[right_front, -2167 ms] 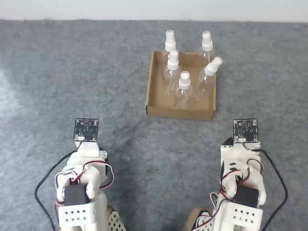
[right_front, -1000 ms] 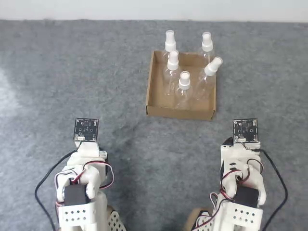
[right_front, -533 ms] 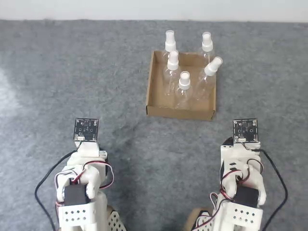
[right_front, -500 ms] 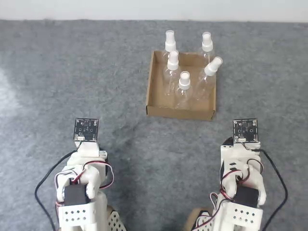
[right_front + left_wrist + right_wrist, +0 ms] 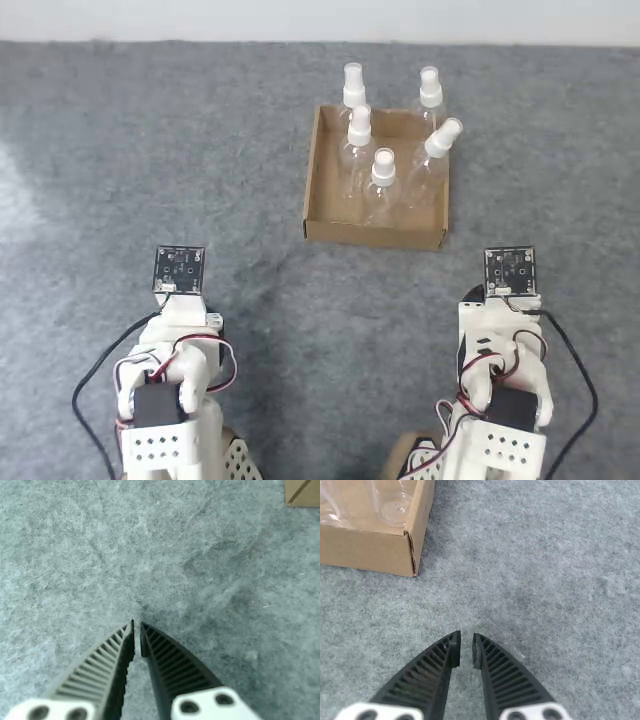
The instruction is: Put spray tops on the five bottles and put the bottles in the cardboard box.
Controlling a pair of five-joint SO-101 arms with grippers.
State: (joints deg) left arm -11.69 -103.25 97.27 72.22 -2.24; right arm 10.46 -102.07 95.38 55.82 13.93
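Note:
The cardboard box lies on the grey carpet at the far middle. Several clear bottles stand in it, each with a white spray top, among them one at the front, one leaning at the right and one at the back left. Both arms are folded back at the near edge, well short of the box. My left gripper is shut with nothing in it, over bare carpet. My right gripper is shut and empty too, a little short of the box's near corner, where clear bottle bases show.
Grey carpet covers the whole table, with wide free room left of the box and between the box and the arms. The left arm and the right arm sit at the near edge. A box corner shows in the left wrist view.

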